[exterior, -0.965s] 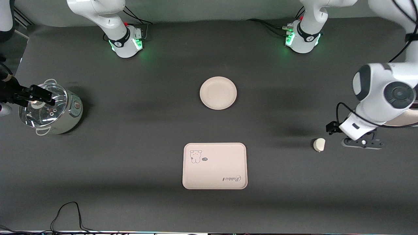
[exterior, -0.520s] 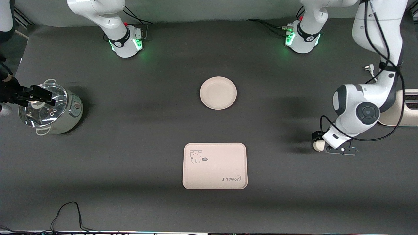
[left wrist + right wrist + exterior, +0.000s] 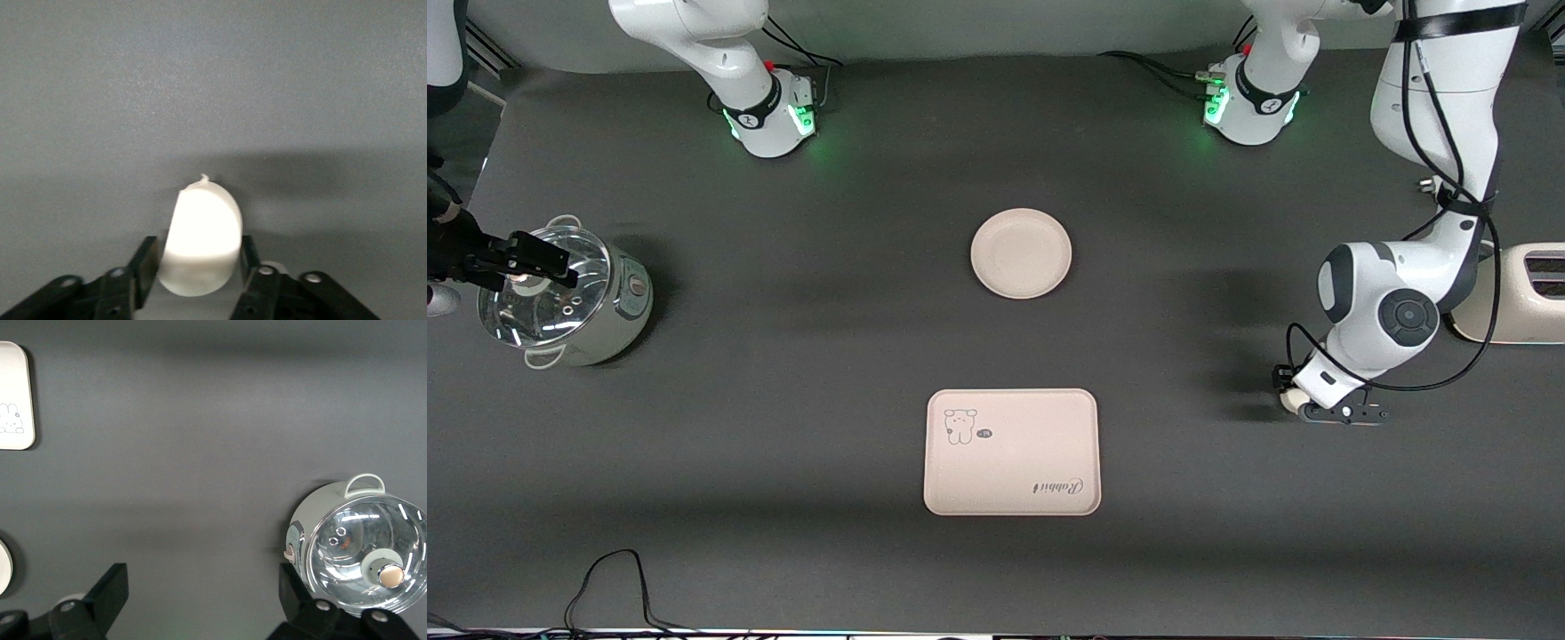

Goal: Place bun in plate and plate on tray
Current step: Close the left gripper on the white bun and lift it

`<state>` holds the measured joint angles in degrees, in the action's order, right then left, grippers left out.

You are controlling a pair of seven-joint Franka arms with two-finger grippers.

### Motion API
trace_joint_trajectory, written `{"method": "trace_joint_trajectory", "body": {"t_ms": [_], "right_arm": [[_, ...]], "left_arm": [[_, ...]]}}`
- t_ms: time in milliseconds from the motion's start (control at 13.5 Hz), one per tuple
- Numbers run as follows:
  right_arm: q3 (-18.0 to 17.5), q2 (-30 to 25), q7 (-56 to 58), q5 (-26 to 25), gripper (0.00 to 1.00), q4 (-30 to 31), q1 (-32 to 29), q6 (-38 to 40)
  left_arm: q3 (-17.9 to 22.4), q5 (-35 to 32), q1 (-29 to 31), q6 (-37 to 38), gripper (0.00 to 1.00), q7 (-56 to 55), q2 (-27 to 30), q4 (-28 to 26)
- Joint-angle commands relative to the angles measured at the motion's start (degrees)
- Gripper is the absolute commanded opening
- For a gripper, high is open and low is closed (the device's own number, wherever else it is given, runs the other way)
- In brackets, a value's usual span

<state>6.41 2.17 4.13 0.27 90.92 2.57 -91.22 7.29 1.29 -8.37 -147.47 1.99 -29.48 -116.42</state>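
The off-white bun (image 3: 200, 233) lies on the dark table near the left arm's end, and only a sliver of it shows in the front view (image 3: 1287, 400). My left gripper (image 3: 199, 261) is low at the table, its two fingers (image 3: 148, 257) pressed against the bun's sides. The round cream plate (image 3: 1021, 253) sits empty mid-table. The cream-pink tray (image 3: 1011, 452) with the bear drawing lies nearer the front camera than the plate. My right gripper (image 3: 200, 600) is open and empty, waiting above the pot at the right arm's end.
A glass-lidded pot (image 3: 560, 298) stands at the right arm's end and also shows in the right wrist view (image 3: 360, 547). A cream toaster (image 3: 1516, 298) stands at the left arm's end, close to the left arm. A cable (image 3: 605, 578) lies by the front edge.
My left arm came down and moved toward the bun, and its fingers now sit around it. The right arm, plate and tray have not moved.
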Motion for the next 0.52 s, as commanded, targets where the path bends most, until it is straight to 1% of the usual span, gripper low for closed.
{"method": "trace_joint_trajectory", "body": {"t_ms": [0, 297, 371, 445], "right_arm": [[-0.1, -0.5, 0.9, -0.6, 1.0, 0.5, -0.2, 0.0], [-0.1, -0.5, 0.9, -0.6, 1.0, 0.5, -0.2, 0.0], [-0.1, -0.5, 0.9, -0.6, 1.0, 0.5, -0.2, 0.0], [-0.1, -0.5, 0.9, -0.6, 1.0, 0.5, -0.2, 0.0]], "left_arm": [[-0.2, 1.4, -0.1, -0.7, 0.0, 0.2, -0.1, 0.1], [-0.2, 1.3, -0.3, 0.2, 0.0, 0.5, 1.2, 0.1], [-0.2, 1.3, -0.6, 0.5, 0.0, 1.4, 2.8, -0.2], [-0.3, 1.3, -0.7, 2.9, 0.0, 2.1, 4.7, -0.3]]}}
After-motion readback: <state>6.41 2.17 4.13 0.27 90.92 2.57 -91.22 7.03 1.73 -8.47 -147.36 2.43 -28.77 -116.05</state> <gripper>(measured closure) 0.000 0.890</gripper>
